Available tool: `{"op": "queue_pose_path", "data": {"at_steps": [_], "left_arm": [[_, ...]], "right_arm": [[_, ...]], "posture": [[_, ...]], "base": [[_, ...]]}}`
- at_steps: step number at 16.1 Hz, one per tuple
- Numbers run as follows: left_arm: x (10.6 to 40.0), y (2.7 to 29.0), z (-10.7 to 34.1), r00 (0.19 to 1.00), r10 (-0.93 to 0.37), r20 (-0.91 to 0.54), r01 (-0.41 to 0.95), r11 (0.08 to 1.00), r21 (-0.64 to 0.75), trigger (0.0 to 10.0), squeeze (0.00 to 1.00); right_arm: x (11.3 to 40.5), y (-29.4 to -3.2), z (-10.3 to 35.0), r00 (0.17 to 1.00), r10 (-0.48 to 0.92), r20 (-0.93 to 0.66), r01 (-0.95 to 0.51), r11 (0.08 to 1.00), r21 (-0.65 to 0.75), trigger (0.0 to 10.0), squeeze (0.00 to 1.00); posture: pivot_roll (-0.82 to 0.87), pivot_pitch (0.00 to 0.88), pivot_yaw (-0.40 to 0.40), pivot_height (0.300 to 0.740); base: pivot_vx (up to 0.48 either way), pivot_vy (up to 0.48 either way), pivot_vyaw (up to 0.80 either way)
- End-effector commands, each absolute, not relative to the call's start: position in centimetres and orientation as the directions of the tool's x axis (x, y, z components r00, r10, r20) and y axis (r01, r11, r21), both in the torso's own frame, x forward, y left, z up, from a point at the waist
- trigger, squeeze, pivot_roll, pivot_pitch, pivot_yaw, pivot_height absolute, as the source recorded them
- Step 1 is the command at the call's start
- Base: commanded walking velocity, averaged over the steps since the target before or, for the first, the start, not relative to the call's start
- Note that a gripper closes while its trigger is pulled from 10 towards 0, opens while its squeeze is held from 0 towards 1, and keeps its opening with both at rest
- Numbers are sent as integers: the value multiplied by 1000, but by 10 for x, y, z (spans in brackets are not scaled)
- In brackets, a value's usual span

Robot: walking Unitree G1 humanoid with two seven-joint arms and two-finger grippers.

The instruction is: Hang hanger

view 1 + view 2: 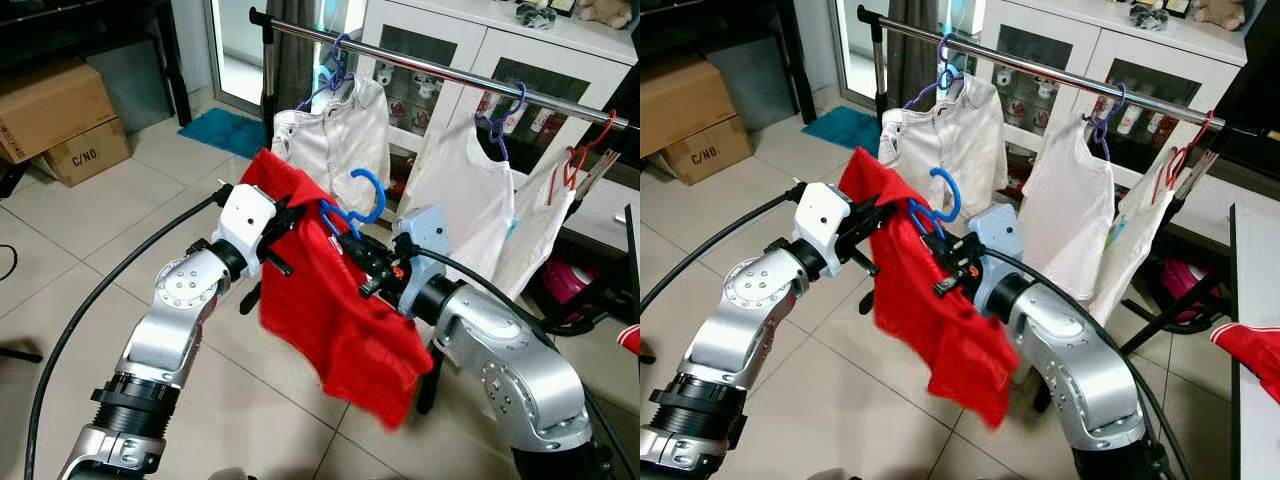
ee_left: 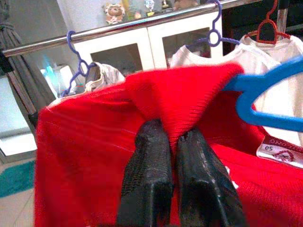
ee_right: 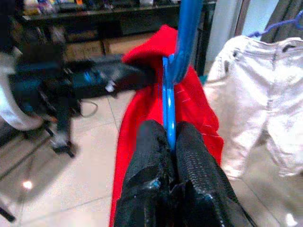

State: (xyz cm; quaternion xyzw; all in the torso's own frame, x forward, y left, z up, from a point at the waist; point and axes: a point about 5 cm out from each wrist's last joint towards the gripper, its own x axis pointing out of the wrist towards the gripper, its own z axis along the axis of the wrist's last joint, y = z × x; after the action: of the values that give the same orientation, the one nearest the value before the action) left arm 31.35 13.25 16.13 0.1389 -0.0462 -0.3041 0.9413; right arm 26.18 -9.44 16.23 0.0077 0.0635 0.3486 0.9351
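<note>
I have the bright blue plastic hanger (image 1: 356,210) with the red knitted garment (image 1: 345,300) draped on it held up in front of the silver clothes rail (image 1: 440,72), below it and not yet touching. My right tool (image 3: 171,142) is clamped shut on the thin blue stem of the hanger, and my left tool (image 2: 170,142) is pinched closed on a fold of the red cloth at the shoulder, keeping that side from sliding off. The hook curls upward, nearer me than the rail, roughly under the free stretch between the cream shorts on a purple hanger (image 1: 335,135) and the white vest on a purple hanger (image 1: 470,185). To do this well, I judge I should raise both arms together so the garment stays level, lift the hook's open mouth above the rail, carry it over that gap, then lower until the hook bears the weight. I would let go with the left first, only once the hanger sits. The risk I see is the cloth snagging the neighbouring shorts, or the hook turning in my grip.
</note>
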Motion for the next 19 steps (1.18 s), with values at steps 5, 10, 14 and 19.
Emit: {"op": "queue_pose_path", "data": {"at_steps": [5, 10, 14, 19], "left_arm": [[322, 156, 219, 815, -555, 169, 516, 827, 223, 0, 0], [346, 234, 243, 967, -188, 169, 124, 936, 330, 0, 0], [359, 271, 236, 992, -25, 124, -21, 933, 358, 0, 0], [366, 239, 223, 979, -179, 98, 124, 901, 415, 0, 0]], "right_arm": [[265, -119, 146, 749, 615, -244, -642, 766, -38, 0, 0], [255, -130, 159, 651, 746, -140, -751, 660, 29, 0, 0], [247, -129, 166, 567, 820, -80, -815, 573, 84, 0, 0], [246, -132, 174, 608, 774, -178, -787, 617, -6, 0, 0]], "posture": [[-45, 0, -88, 740], [-43, 0, -85, 740], [-43, 0, -82, 740], [-51, 0, -74, 740]], "base": [[0, 0, 0], [0, 0, 0], [0, 0, 0], [0, 0, 0]]}}
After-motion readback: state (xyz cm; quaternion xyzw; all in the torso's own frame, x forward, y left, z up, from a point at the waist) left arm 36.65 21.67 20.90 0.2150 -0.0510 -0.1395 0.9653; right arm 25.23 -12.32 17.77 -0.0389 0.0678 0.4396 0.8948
